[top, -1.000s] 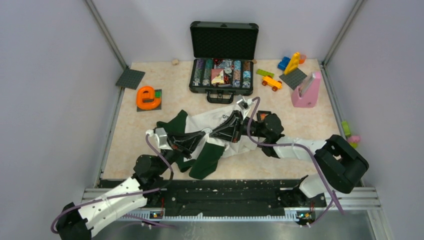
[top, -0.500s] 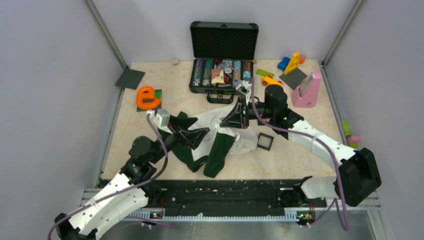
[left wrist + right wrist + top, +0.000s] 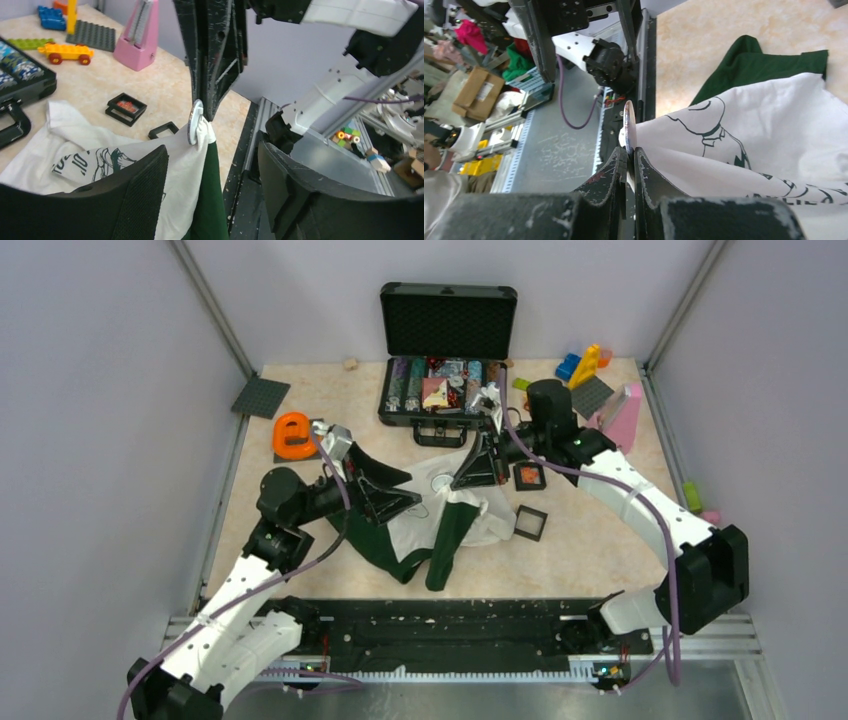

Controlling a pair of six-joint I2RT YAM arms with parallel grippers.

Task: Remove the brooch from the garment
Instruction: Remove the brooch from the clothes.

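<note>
The garment point(image 3: 425, 525), a white printed shirt with dark green parts, lies bunched mid-table. Its top fold is lifted. The brooch point(image 3: 194, 122) shows as a small round pale disc fastened to the white cloth, which bunches and hangs from it. My right gripper point(image 3: 630, 150) is shut on the brooch point(image 3: 628, 125) and the cloth at its base, holding both above the table. From above, the right gripper point(image 3: 462, 483) points left at the brooch point(image 3: 437, 483). My left gripper point(image 3: 212, 150) is open, and a hanging white and green fold point(image 3: 200, 200) sits beyond its fingertips.
An open black case point(image 3: 447, 380) of chips stands behind the garment. A small black box point(image 3: 528, 476) with a tiny orange-red thing and an empty black frame point(image 3: 530, 523) lie right of the garment. An orange letter "e" point(image 3: 291, 434), a pink metronome point(image 3: 615, 420) and toy bricks point(image 3: 585, 365) lie farther back.
My left gripper has opened, let go of the garment and turned, rising a little. My right arm has carried the brooch and cloth toward the case, uncovering the small black box.
</note>
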